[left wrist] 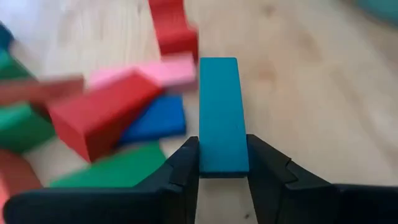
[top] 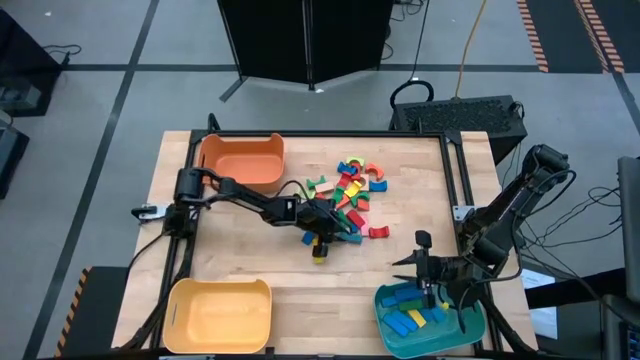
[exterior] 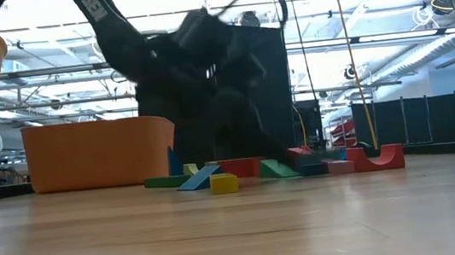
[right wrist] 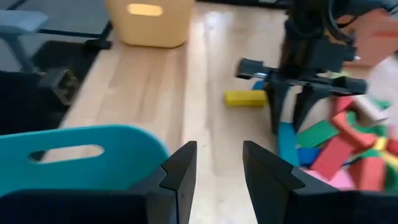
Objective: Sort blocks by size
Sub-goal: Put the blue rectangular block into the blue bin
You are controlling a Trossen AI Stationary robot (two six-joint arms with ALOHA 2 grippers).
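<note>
The left arm reaches across the counter (top: pixel 250 290); its left pincer (left wrist: pixel 222 163) grasps a blue bar (left wrist: pixel 221 112) pointing lengthwise forward. The right pincer (right wrist: pixel 215 163) hangs parted, empty, over the teal bin (right wrist: pixel 74 155).

I find left gripper (top: pixel 322 238) at the near edge of the block pile (top: pixel 352 192), one bar (left wrist: pixel 221 112) between its fingers, loose block (top: pixel 319 257) just nearer, right gripper (top: pixel 428 285) above a bin (top: pixel 384 312) holding blocks.
</note>
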